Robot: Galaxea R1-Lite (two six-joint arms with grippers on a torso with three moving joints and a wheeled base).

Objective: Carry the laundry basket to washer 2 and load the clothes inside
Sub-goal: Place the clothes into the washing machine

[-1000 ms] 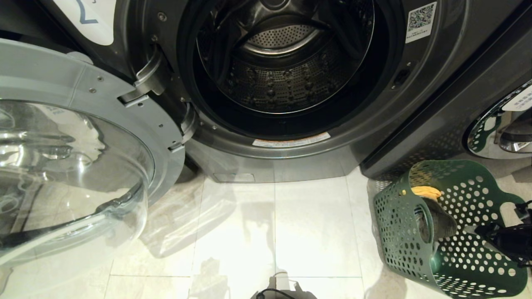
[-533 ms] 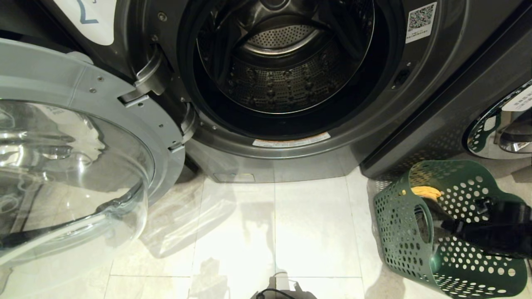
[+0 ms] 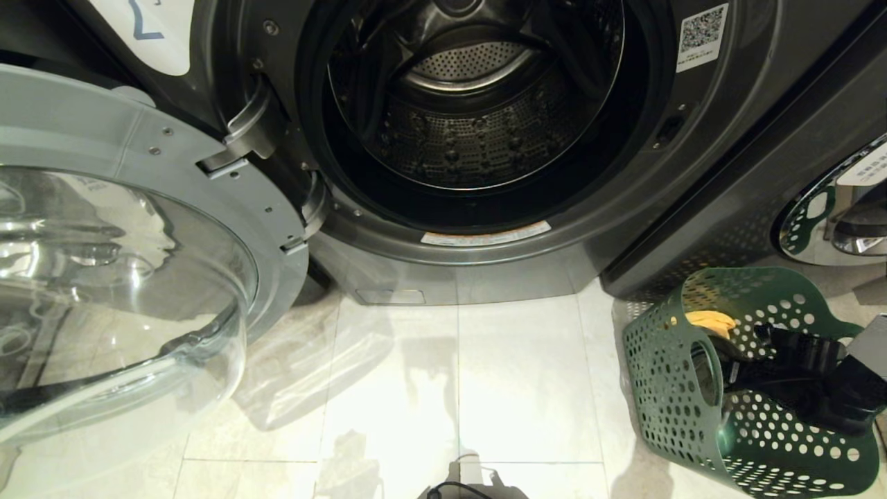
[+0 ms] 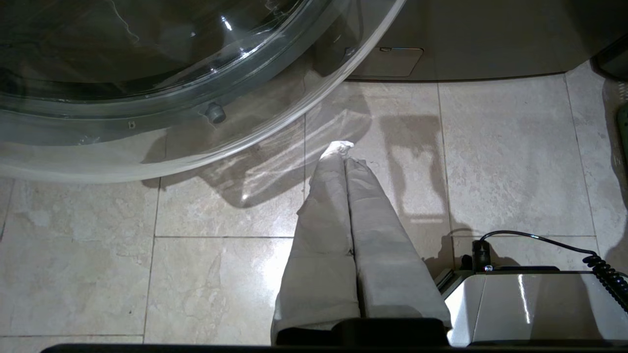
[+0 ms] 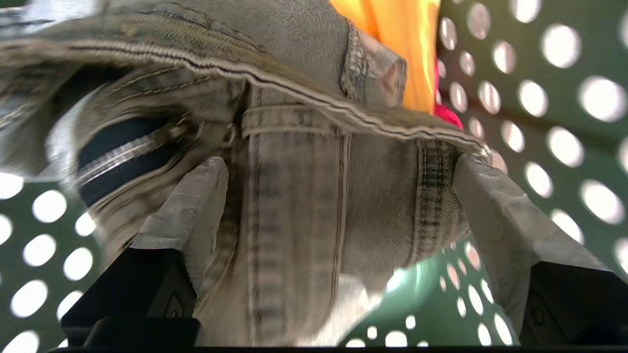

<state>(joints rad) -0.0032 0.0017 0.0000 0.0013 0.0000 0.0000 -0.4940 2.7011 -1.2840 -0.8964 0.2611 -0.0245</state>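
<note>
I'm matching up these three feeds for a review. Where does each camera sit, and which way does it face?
Head: looks forward and down at washer 2, its open door and the laundry basket; right gripper reaches into the basket.
Left wrist: faces the floor tiles and the door glass; left gripper shut.
Right wrist: inside the basket, open fingers either side of denim trousers.
Shared: basket, door.

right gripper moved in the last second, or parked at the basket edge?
Yes. The right gripper has pushed deeper into the laundry basket, toward its near handle cut-out, fingers open around the denim trousers.
</note>
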